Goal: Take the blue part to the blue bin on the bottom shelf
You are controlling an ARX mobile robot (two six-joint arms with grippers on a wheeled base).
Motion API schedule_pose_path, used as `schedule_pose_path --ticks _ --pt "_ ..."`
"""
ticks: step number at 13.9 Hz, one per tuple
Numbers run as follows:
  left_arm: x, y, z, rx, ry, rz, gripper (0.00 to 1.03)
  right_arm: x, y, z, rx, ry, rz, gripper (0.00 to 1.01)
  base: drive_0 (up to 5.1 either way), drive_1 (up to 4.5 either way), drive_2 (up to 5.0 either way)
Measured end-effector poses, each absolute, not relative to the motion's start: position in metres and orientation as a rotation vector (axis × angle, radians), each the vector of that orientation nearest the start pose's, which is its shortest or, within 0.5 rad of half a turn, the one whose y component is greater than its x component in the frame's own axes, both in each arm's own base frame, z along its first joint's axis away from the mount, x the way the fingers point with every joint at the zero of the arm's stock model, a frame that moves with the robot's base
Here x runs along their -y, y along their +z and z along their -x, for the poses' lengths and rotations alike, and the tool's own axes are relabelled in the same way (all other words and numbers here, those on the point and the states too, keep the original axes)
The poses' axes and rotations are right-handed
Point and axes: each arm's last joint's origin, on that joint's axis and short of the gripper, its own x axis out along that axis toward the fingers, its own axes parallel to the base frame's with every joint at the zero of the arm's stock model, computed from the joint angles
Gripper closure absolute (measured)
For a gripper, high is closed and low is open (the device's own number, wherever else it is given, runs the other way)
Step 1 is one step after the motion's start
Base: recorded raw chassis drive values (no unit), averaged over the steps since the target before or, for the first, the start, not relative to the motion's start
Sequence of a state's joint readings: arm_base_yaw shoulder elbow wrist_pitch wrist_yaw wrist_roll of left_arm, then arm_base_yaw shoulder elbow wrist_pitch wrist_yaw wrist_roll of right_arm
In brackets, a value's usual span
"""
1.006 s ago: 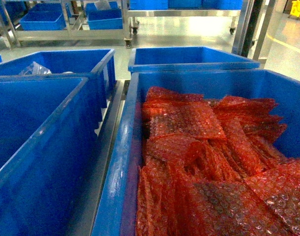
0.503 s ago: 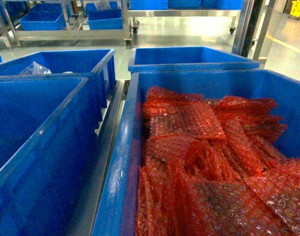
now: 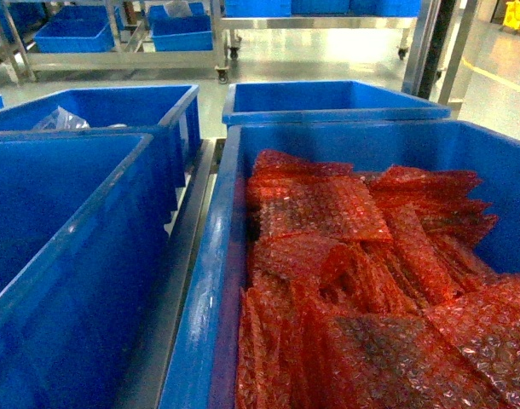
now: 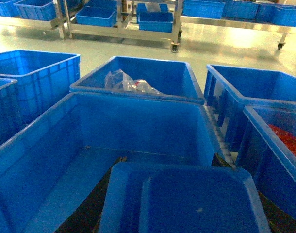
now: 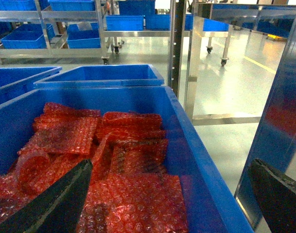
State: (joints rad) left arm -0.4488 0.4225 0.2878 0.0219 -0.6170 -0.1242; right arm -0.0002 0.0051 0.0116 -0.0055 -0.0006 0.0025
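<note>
In the left wrist view the blue part [image 4: 187, 204] fills the lower middle, a rounded blue piece with a wider rim. My left gripper [image 4: 168, 162] is shut on it, with dark fingers [image 4: 92, 208] showing at both sides. It hangs over a large empty blue bin [image 4: 41, 160]. A steel roller rail of the shelf [image 3: 192, 213] shows between the bins. My right gripper [image 5: 170, 165] is open, its black fingers [image 5: 56, 204] far apart over the right wall of the bin [image 5: 206, 184] of red bubble-wrap bags [image 3: 345, 256]. Neither gripper shows in the head view.
Behind the empty bin stands another blue bin [image 4: 138, 77] holding clear plastic bags [image 4: 123, 82]. Another blue bin [image 3: 328, 98] sits behind the bubble-wrap bin. Steel racks with blue bins [image 3: 115, 34] line the far side of the floor. A steel post [image 5: 177, 48] rises at right.
</note>
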Motion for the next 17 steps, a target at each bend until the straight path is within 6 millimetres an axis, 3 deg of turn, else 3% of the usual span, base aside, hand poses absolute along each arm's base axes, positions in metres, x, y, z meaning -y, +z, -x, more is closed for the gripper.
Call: schedule_pose_path --ticks 17 --pt "0.0373 0.2280 -0.1161 -0.087 0.174 0.066 0.60 0.0000 0.1665 -0.0973 0.001 0.000 -0.002 0.03 0.0 0.00 0.0"
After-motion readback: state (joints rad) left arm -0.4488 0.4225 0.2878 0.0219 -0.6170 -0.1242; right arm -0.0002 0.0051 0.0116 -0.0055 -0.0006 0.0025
